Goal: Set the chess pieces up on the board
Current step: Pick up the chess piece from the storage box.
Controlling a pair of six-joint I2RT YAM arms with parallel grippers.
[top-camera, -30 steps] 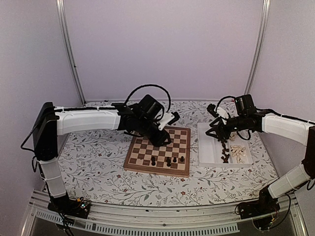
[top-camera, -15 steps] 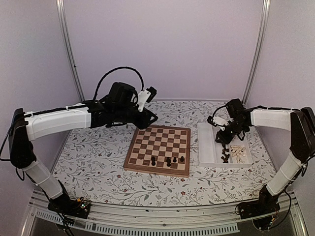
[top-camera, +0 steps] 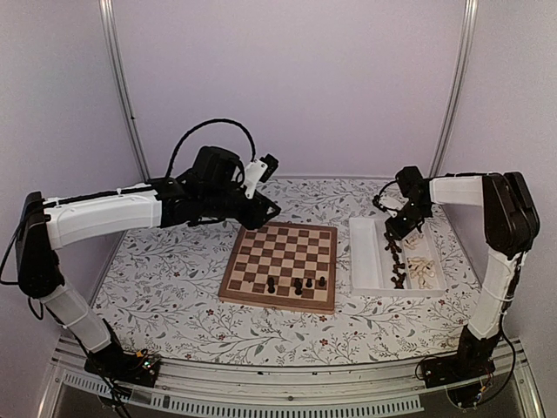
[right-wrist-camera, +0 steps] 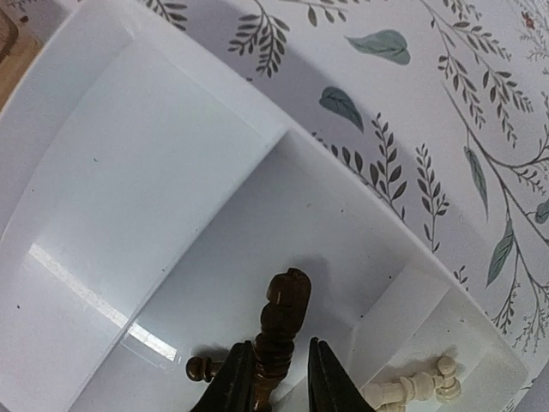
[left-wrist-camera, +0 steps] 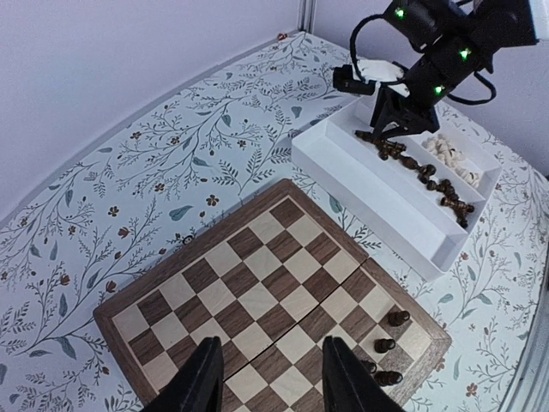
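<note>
Since a second ago your left arm has pulled back off the board (top-camera: 261, 254). Its left gripper (top-camera: 265, 209) now hangs over the worktop (top-camera: 174, 279) just past the board's far-left corner, where it also was half a second ago, and its fingers (left-wrist-camera: 206, 382) stand partly apart with nothing between them. Your right arm has folded in and carried the right gripper (top-camera: 396, 228) to the far end of the white tray (top-camera: 365, 266). Its fingers (right-wrist-camera: 236, 382), wider a second ago, have closed narrow around a dark chess piece (right-wrist-camera: 283, 313). That piece lies on its side between their tips in the tray's middle compartment. A smaller dark piece (right-wrist-camera: 199, 369) lies just beside it, and a cream piece (right-wrist-camera: 412, 388) lies in the next compartment over the divider. The tray sits just right of the board, apart from it. It holds a row of dark pieces (top-camera: 398, 261) in its middle compartment and cream pieces (top-camera: 424, 270) in the right one, while the left compartment's floor shows bare white. The board lies flat at mid-worktop, brown and cream checks inside a tan border. A few dark pieces (top-camera: 298, 286) stand upright along its near row, toward the right.
</note>
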